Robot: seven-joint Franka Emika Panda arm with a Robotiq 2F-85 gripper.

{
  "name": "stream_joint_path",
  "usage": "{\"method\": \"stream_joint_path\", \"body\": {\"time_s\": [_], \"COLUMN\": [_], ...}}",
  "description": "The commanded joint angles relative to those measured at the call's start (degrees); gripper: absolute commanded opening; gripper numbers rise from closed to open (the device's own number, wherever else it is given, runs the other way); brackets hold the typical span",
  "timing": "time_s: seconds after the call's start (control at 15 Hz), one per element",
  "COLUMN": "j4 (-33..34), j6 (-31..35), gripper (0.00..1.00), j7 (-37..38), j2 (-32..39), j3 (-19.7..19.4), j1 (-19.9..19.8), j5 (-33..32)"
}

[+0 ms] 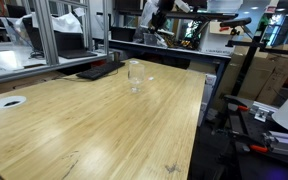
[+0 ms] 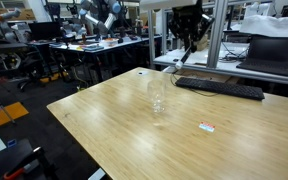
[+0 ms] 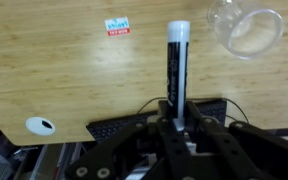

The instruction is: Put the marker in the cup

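Observation:
The marker, a black stick with a white end, is held in my gripper, which is shut on its lower part in the wrist view. In an exterior view the gripper hangs high above the far side of the wooden table, with the marker pointing down from it. The cup, a clear tumbler, stands upright near the middle of the table in both exterior views. In the wrist view the cup is at the top right, off to the side of the marker's tip.
A black keyboard lies on the far side of the table, below the gripper. A white round disc sits near a table edge. A small red-and-white sticker lies on the wood. A laptop stands behind the keyboard.

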Motion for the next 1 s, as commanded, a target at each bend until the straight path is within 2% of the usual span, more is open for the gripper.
{"method": "stream_joint_path", "body": {"time_s": [0.0,0.07,0.13,0.33,0.6,0.67,0.73,0.93], "j4": [-10.3,-12.7,-14.2,-17.7,-20.3,-18.0,-16.8,-13.8], "j6": [11.6,14.7,17.1,22.6,21.7,25.6,25.3,25.5], "gripper": [0.05,0.05,0.05,0.05,0.05,0.05,0.05,0.05], "j7": [-3.3,-4.3,-5.7,-12.2,-17.2,-9.0,-11.0,-8.3], "j2": [-9.0,-10.8,-12.1,-14.5,-16.4,-8.6,-6.4,1.3], "j3": [0.4,0.2,1.5,1.1,0.3,4.4,4.3,5.9], "j1": [2.7,4.2,4.0,7.2,8.1,7.9,9.2,11.2], "j5": [8.1,11.2,14.3,21.6,22.8,18.5,19.5,16.4]}}
